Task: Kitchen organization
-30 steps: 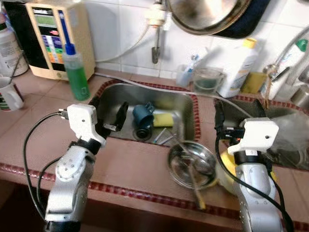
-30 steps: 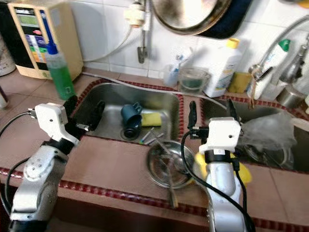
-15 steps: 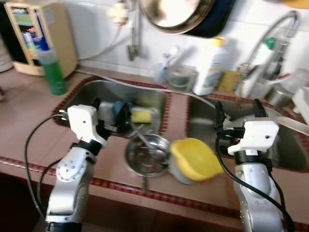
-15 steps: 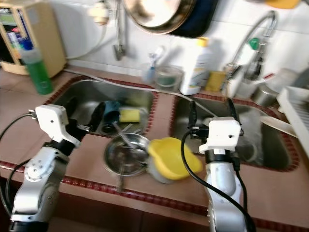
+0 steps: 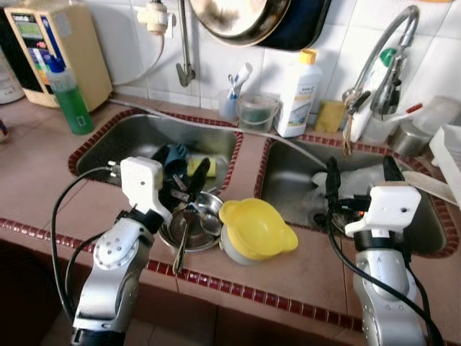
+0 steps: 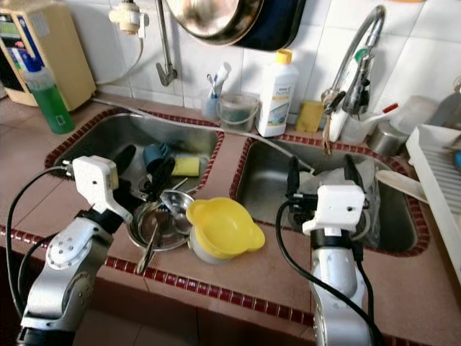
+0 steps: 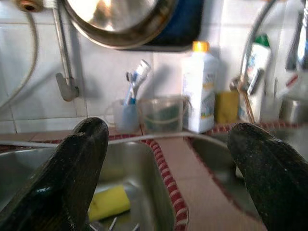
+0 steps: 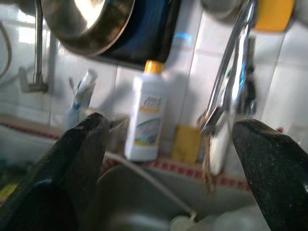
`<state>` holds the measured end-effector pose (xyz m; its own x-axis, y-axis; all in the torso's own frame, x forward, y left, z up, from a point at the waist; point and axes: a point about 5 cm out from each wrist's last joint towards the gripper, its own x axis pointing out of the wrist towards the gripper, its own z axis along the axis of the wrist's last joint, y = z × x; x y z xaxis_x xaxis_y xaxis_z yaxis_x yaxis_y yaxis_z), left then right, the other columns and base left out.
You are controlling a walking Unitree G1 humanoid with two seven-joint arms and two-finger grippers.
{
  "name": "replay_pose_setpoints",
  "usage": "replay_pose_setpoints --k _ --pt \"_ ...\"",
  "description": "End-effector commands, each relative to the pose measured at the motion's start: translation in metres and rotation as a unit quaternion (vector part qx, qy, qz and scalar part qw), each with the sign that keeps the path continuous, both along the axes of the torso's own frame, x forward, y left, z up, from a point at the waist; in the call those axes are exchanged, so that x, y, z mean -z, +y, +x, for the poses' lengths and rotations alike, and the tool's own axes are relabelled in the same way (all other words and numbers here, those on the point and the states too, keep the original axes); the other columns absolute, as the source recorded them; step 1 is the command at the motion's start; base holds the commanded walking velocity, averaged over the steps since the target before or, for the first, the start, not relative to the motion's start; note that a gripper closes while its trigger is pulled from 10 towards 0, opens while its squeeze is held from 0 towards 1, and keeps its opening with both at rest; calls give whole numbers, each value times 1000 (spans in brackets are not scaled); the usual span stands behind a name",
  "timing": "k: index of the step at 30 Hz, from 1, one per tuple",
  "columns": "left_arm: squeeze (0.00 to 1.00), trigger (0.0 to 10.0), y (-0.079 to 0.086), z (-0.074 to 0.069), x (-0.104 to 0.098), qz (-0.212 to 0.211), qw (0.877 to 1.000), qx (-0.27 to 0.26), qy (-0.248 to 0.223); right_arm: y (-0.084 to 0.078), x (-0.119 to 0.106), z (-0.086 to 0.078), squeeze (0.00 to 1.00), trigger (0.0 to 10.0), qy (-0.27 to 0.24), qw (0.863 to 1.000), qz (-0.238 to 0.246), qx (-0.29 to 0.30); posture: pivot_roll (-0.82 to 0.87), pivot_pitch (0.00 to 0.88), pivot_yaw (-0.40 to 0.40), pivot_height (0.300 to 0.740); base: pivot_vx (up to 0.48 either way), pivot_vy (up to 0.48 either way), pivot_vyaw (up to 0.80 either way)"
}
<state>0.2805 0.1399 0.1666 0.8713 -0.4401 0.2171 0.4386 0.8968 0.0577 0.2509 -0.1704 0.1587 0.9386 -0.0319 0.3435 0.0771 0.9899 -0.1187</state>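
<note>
Double sink in a tiled counter w/ red trim. Left gripper [image 5: 185, 175] hangs over the near right corner of the left basin [image 5: 122, 140], fingers spread apart, nothing between them. Right gripper [image 5: 358, 179] sits over the right basin [image 5: 288, 187], fingers also wide apart and empty.

On the counter strip near the basins: a steel bowl [image 5: 203, 225] w/ utensils in it, one handle sticking out over the near edge. Touching its right side, a yellow bowl [image 5: 256, 229], tilted, resting on something pale underneath.

In the left basin: a dark teal cup [image 5: 173, 154] and a yellow sponge [image 7: 109, 202] just beside it. Right basin holds crumpled clear plastic [image 5: 360, 176].

Far side, along the wall: green bottle [image 5: 70, 101] at left next to a beige appliance [image 5: 50, 43], a cup w/ toothbrushes [image 5: 230, 104], a clear plastic cup [image 5: 257, 112], a white bottle w/ yellow cap [image 5: 299, 94], then the faucet [image 5: 374, 58]. A big pan [image 5: 238, 18] hangs on the wall above. White dish rack [image 6: 436, 173] at far right.
</note>
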Motion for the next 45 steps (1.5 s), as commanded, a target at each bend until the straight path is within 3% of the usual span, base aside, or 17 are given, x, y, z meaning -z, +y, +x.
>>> replay_pose_setpoints --k 1,12,16,20,24,30,38,40,45 --pt "0 10000 -5 -3 -5 13 1000 21 -7 0 1 -1 0 10000 7 1000 6 -6 17 0 -13 740 0 0 0" --pt "0 10000 -15 -15 -24 61 993 96 -22 -8 11 -4 0 10000 39 999 20 -22 15 13 -12 740 0 0 0" --pt "0 10000 -19 -16 -24 55 993 104 -18 -8 13 -3 0 10000 45 998 30 -30 18 12 -16 740 0 0 0" --pt "0 10000 -14 -15 -16 42 996 80 -5 -2 16 -2 0 10000 69 993 50 -79 16 12 -18 740 0 0 0" --pt "0 10000 -7 -20 -2 38 997 59 15 0 21 -7 0 10000 106 981 46 -157 18 13 -28 740 0 0 0" --pt "0 10000 -6 -29 4 57 995 81 12 -8 26 -11 0 10000 130 974 42 -181 22 12 -43 740 0 0 0" --pt "0 10000 1 -40 3 77 987 141 19 -11 28 -20 0 10000 170 950 49 -255 23 13 -56 740 0 0 0" --pt "0 10000 -3 -45 0 86 981 173 16 -13 28 -25 0 10000 189 938 47 -285 22 15 -58 740 0 0 0" --pt "0 10000 -13 -52 -6 92 972 214 8 -19 26 -27 0 10000 208 927 50 -309 17 20 -55 740 0 0 0"
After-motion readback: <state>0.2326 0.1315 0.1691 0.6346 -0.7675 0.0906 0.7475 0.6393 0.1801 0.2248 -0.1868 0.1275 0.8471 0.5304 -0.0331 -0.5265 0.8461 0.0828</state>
